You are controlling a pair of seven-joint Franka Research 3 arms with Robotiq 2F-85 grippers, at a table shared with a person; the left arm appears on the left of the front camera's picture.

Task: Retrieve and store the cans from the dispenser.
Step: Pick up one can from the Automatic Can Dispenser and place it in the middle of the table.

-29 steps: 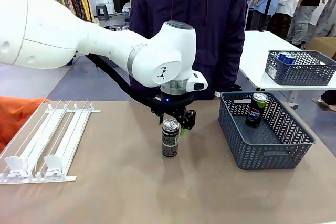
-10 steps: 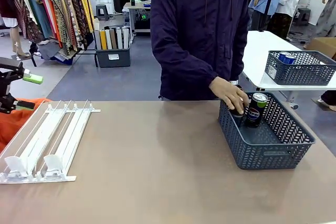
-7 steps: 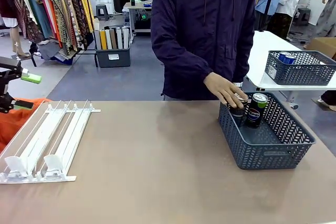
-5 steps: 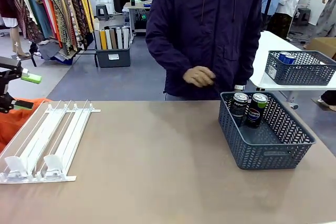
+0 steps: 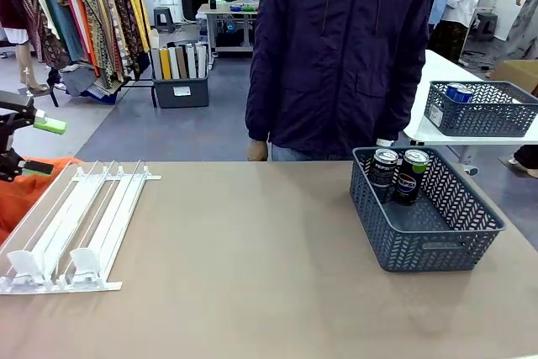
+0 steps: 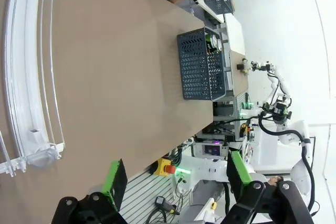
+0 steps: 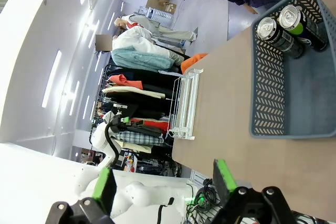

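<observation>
The long tan table (image 5: 252, 275) lies before me. The white wire-rail dispenser (image 5: 71, 229) holds no can I can see. The dark grey perforated plastic basket (image 5: 437, 237) holds two dark slim cans (image 5: 398, 172) upright. I judge storing done; next, stay clear. My left pincer (image 6: 173, 174) and right pincer (image 7: 165, 179) stand apart, empty. The right wrist view shows the can tops side by side.
</observation>
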